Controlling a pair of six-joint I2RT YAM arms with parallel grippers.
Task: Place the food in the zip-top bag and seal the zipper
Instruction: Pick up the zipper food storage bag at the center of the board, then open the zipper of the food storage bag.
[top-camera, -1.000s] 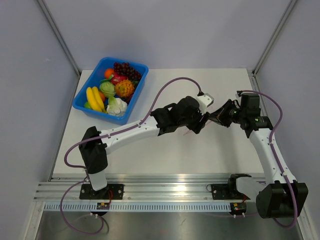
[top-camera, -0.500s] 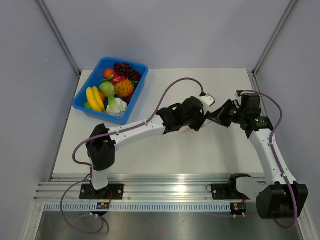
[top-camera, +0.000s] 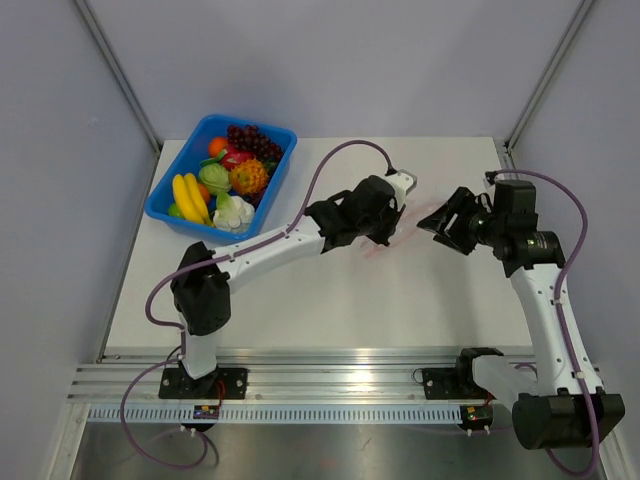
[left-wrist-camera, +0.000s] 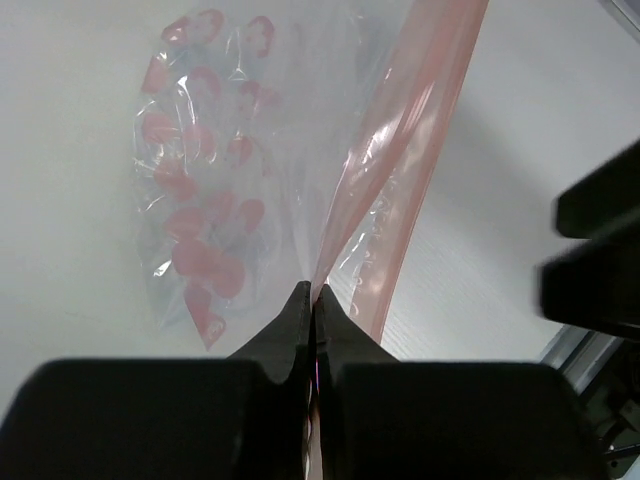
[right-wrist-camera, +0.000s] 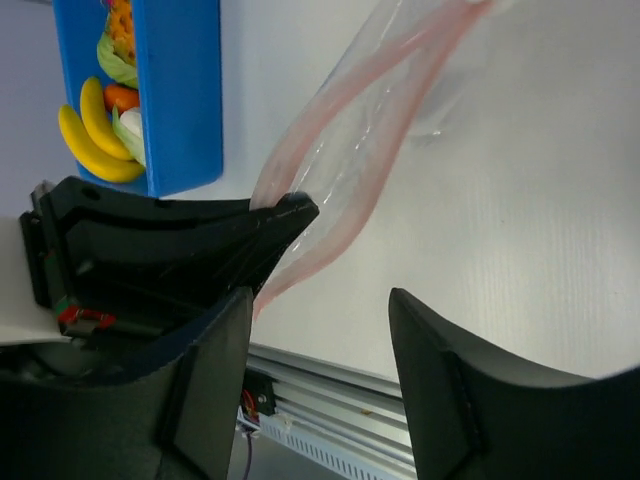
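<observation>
The crinkly transparent zip-top bag (left-wrist-camera: 225, 150) is held up above the white desk (top-camera: 330, 300). Its thin pink-red zipper strip (left-wrist-camera: 405, 170) is lifted where the left tool (left-wrist-camera: 312, 300) is clenched on one lip. The right tool (right-wrist-camera: 320, 298) hangs released and empty just beside the mouth. The colourful toy fruits and vegetables (top-camera: 228, 178) all sit in the blue rectangular plastic tray (top-camera: 163, 212) at the far-left corner, so this looks like the bag-opening step. Next, the right tool should pinch the opposite lip. The desk edges are well apart from the bag.
</observation>
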